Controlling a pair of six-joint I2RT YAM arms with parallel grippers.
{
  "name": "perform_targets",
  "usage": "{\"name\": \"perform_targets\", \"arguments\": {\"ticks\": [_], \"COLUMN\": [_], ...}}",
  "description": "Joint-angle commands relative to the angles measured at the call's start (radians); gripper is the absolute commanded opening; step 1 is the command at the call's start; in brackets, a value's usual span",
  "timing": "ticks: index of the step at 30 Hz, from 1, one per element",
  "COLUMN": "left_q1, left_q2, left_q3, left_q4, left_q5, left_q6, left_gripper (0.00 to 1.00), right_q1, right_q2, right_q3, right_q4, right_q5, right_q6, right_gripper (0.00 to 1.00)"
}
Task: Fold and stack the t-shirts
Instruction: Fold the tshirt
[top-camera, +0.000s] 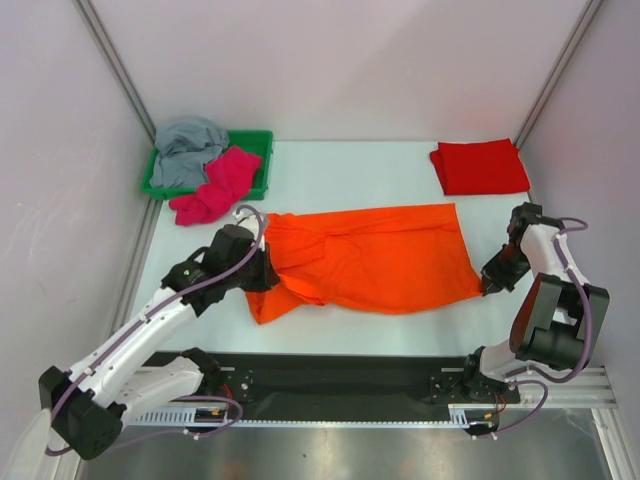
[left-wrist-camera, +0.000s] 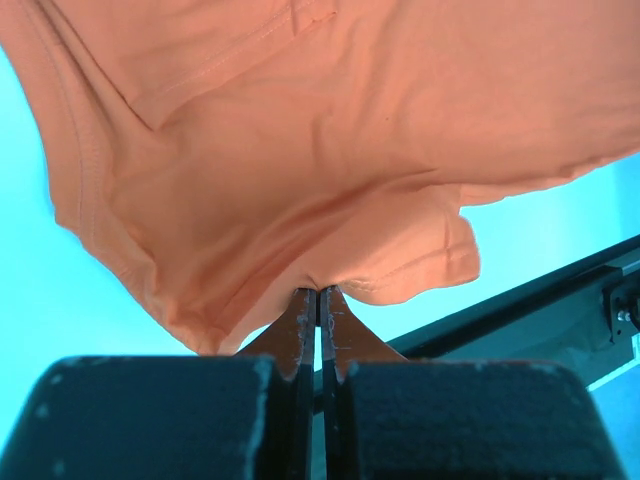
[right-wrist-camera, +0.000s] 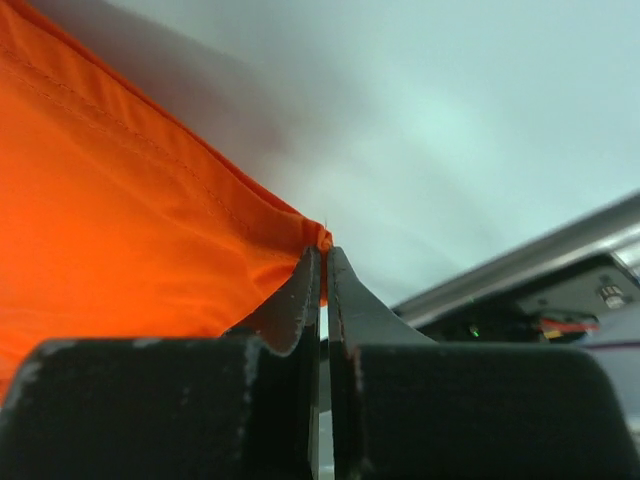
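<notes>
Above the table, wrist views alone show left gripper (left-wrist-camera: 318, 296) and right gripper (right-wrist-camera: 322, 256) pinching edges of the orange shirt (top-camera: 380, 262).

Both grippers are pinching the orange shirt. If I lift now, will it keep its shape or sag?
Probably floppy: the orange t-shirt bunches and hangs in folds at the left gripper. Likely light, as small pinches hold it. The right gripper has only the very corner, so it might slip out under tension.
</notes>
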Motion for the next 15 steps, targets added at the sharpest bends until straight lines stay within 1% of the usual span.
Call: {"name": "perform_targets", "arguments": {"ticks": [1,4,8,15], "left_q1": [0.008,0.008,0.008,0.008], "left_q2": [-0.061,-0.095,-0.107,-0.032], "left_q3": [-0.02,-0.027,-0.017,0.106], "left_q4": [-0.024,-0.041,-0.049,-0.036], "left_q5": [-0.015,-0.024,-0.026,-0.012], "left_q6": [-0.033,-0.047,-0.044,0.008], "left_gripper": [0.0,0.0,0.0,0.0], "right_q1": [-0.011,-0.014,-0.016,0.001], "right_q2": [-0.072,-0.083,-0.031,0.063], "right_q3": [0.014,-0.003,0.021,0.096], "right_q4": [-0.112,-0.092,-0.043,0.029], "right_q5": [0.115,0.113,0.101,0.014], "right_q6": [0.03,0.032,-0.003,-0.068], "right_gripper": [0.0,0.0,0.0,0.0]}}
